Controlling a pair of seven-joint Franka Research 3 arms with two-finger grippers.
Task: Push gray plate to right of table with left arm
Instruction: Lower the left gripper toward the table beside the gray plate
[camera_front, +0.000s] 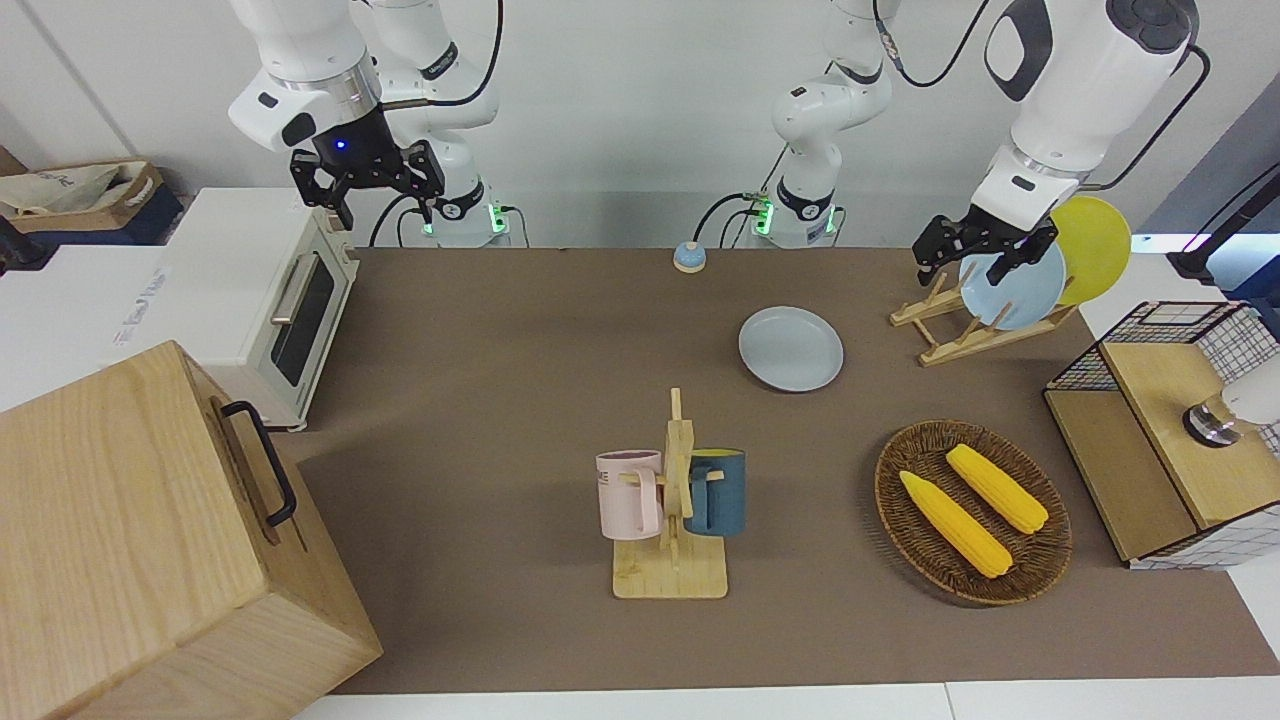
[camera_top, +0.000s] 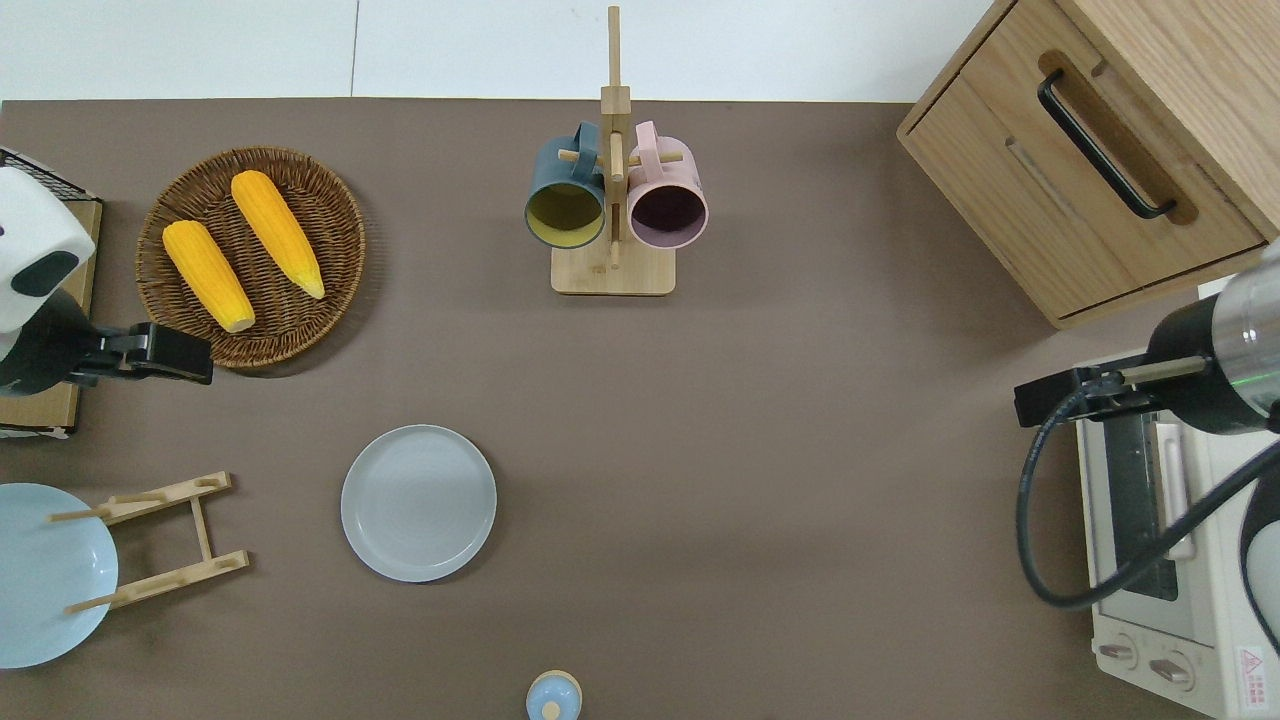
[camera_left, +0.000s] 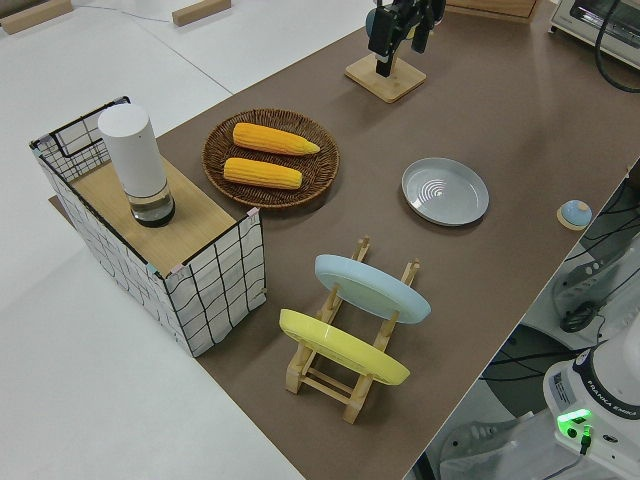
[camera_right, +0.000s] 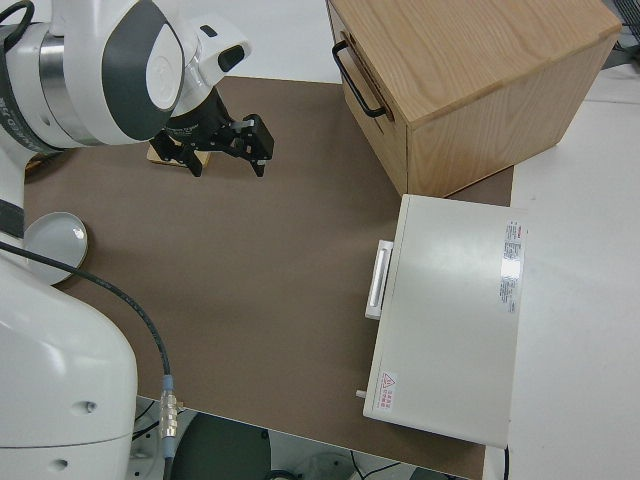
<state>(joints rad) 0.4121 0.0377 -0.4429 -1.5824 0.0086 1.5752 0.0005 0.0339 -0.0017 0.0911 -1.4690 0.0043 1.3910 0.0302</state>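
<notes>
My left claw (camera_top: 175, 357) hangs in the air with its two fingers spread apart and nothing between them, over the edge of the wicker basket (camera_top: 330, 215) that holds two ears of corn (camera_top: 276, 232), toward the left arm's end of the worktop (camera_top: 780, 480).

The gray plate (camera_top: 418, 502) lies flat on the brown worktop, nearer to the robots than the basket and well apart from it, beside the wooden plate rack (camera_top: 160, 540) that holds a sky-blue plate (camera_top: 40, 575) and a yellow plate (camera_front: 1098, 245). It is closer to the robots' edge than to the opposite edge.

I judge the plate light, rigid and shallow, likely to slide easily on the matte surface. For pushing, I would set a fingertip low against the rim on the side facing the rack, centred, so that the plate does not spin or tip.

My right claw (camera_front: 372, 180) is parked, its fingers apart and empty.
</notes>
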